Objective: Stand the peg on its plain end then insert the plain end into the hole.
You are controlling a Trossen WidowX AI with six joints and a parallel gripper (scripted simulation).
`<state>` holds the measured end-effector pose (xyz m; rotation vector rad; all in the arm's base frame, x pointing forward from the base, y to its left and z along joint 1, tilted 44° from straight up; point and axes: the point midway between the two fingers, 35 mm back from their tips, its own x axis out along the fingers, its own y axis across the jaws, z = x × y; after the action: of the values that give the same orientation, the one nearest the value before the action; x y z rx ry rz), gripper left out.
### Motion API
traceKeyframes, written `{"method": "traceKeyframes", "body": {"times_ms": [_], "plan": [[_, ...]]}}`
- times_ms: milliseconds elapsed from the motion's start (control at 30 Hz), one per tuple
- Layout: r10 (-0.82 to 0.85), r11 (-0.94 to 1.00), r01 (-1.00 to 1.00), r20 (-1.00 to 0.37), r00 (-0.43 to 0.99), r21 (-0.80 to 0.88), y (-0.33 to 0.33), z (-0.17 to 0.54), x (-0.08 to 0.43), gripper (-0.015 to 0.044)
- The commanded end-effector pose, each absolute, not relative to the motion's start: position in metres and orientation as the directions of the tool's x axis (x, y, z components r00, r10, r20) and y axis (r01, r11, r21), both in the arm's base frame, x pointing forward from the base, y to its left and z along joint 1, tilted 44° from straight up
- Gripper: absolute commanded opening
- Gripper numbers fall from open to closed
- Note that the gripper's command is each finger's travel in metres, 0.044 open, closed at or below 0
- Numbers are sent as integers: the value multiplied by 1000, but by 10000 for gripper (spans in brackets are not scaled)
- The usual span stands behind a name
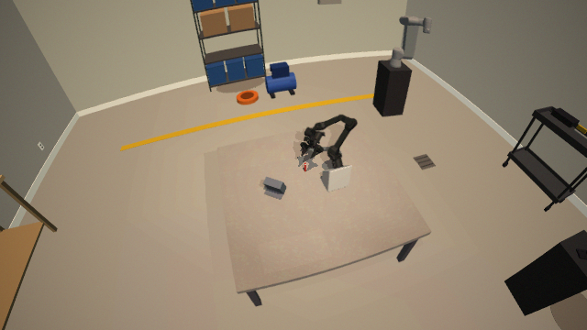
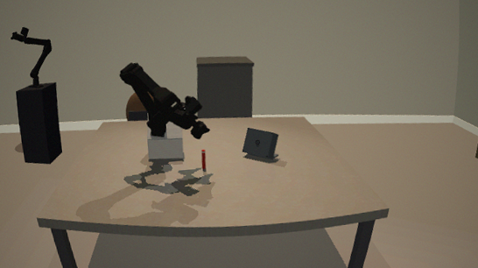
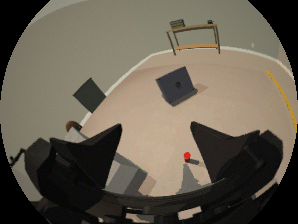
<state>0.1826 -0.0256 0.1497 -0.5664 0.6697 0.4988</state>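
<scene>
The red peg [image 1: 305, 168] [image 2: 203, 160] [image 3: 188, 156] stands upright on the table [image 1: 321, 238] [image 2: 271, 192], free of the fingers. My gripper [image 1: 307, 148] [image 2: 200, 131] [image 3: 156, 126] is open and empty. It hangs above the peg and a little behind it, tilted down toward the table. The dark sloped panel [image 1: 274, 187] [image 2: 260, 142] [image 3: 176, 87] sits on the table beyond the peg, with its small hole [image 2: 256, 142] in the face turned toward the arm.
The arm rises from a white block base [image 1: 337, 179] [image 2: 165, 147] close beside the peg. Off the table stand a black pedestal with another arm [image 2: 38, 122], a grey cabinet [image 2: 226, 87] and a shelf rack [image 1: 229, 41].
</scene>
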Motion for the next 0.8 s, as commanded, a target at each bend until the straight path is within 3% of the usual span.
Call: {"method": "traceKeyframes", "body": {"times_ms": [0, 367, 767], "plan": [[213, 765, -592, -769, 603, -253, -28, 139, 182, 440], [59, 829, -536, -927, 371, -162, -37, 117, 178, 440], [-232, 834, -479, -961, 149, -276, -53, 109, 179, 440]]}}
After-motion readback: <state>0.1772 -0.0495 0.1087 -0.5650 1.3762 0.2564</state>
